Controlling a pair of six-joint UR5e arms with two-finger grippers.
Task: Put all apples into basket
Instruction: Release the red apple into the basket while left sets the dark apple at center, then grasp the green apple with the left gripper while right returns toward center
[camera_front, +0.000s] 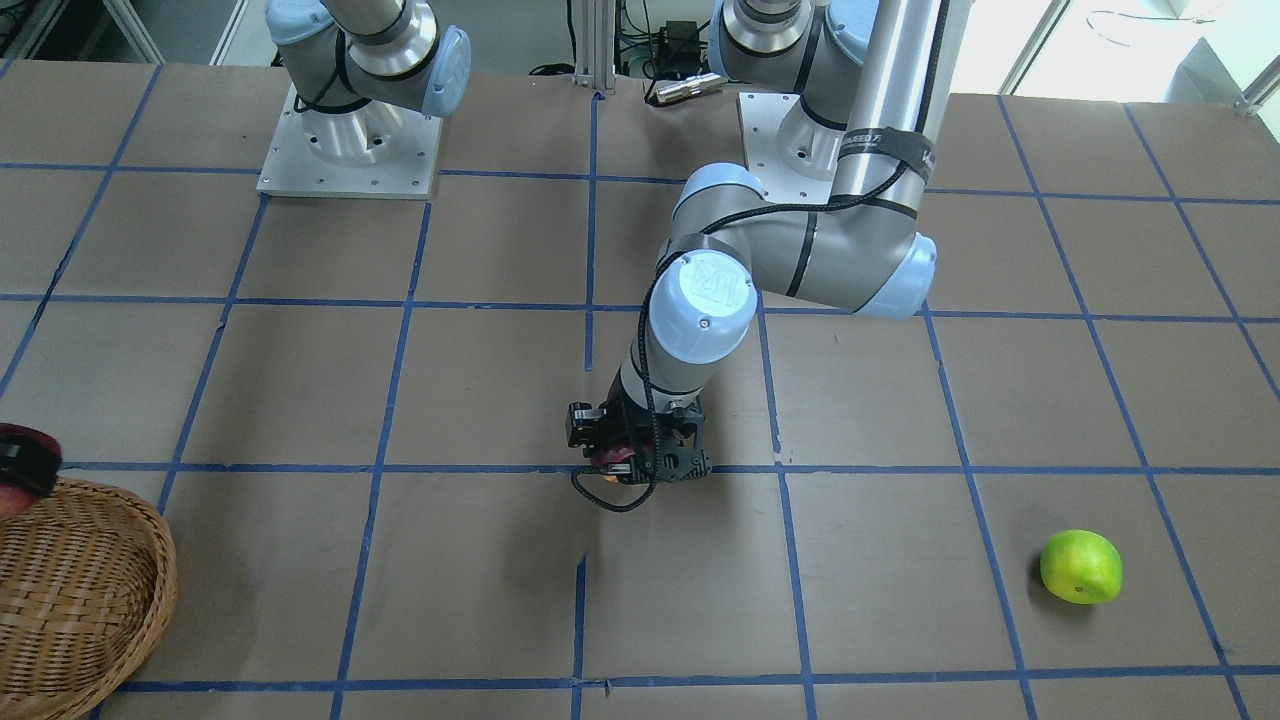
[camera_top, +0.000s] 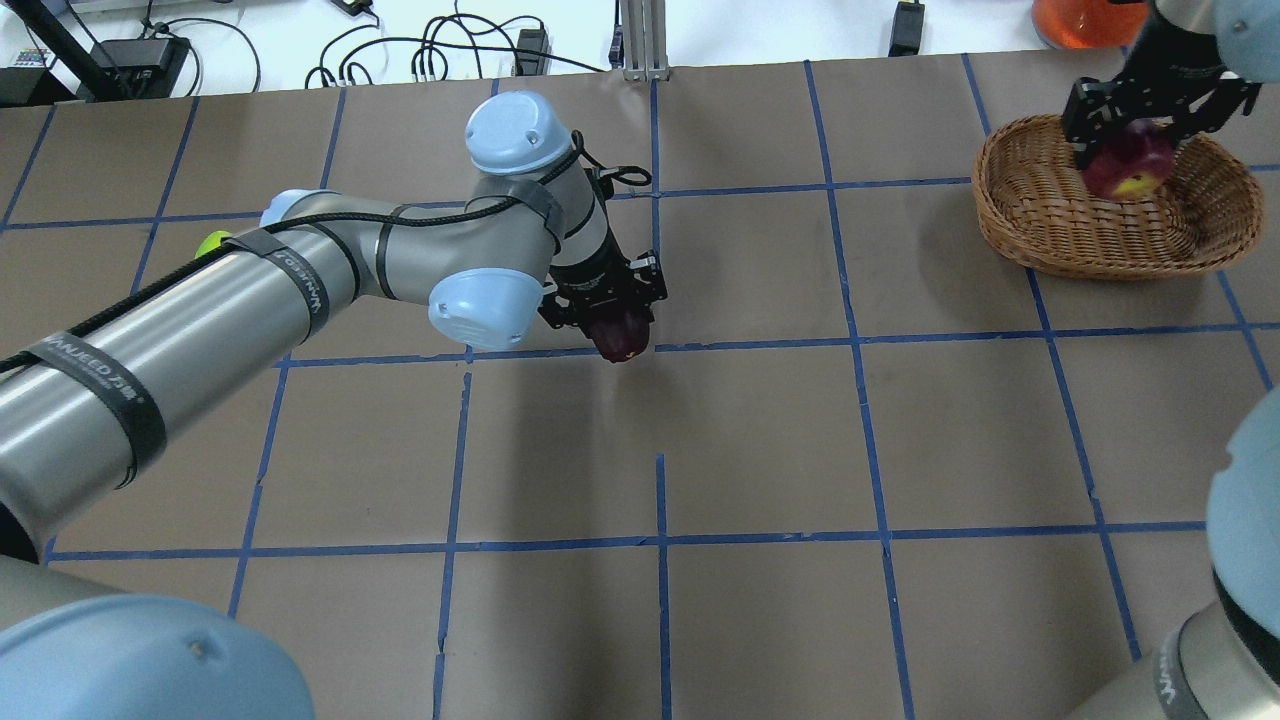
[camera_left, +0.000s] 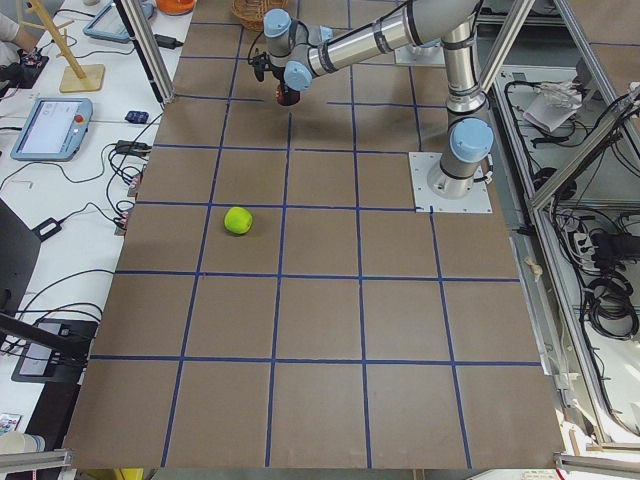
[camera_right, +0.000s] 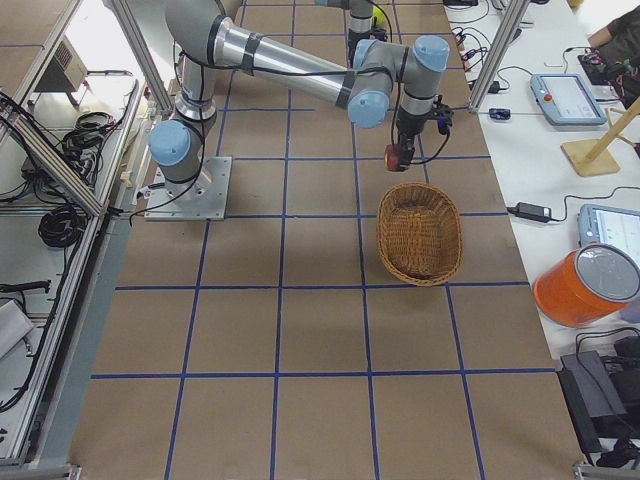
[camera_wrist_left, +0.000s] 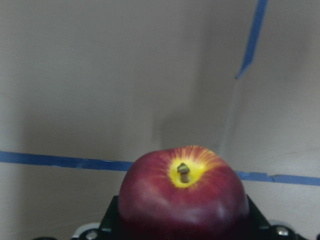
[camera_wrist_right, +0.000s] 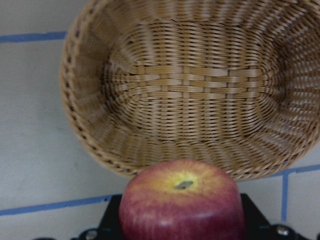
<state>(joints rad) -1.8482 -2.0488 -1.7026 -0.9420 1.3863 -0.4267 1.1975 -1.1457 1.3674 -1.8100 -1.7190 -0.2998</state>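
My left gripper (camera_top: 612, 318) is shut on the dark maroon apple (camera_top: 622, 336) and holds it over the middle of the table. The left wrist view shows the apple's yellow spot around the stem (camera_wrist_left: 183, 192). My right gripper (camera_top: 1135, 135) is shut on the red apple (camera_top: 1128, 168) with a yellowish patch and holds it above the wicker basket (camera_top: 1040, 235), near its rim. In the right wrist view the red apple (camera_wrist_right: 182, 202) sits at the bottom with the basket (camera_wrist_right: 80, 115) beyond it, holding nothing. The lime green apple (camera_front: 1080, 567) lies alone on the table on my left side.
An orange container (camera_right: 590, 285) stands off the table beyond the basket. Tablets and cables lie on side benches (camera_left: 50, 125). An aluminium post (camera_top: 640, 40) rises at the table's far edge. Blue tape lines grid the brown tabletop.
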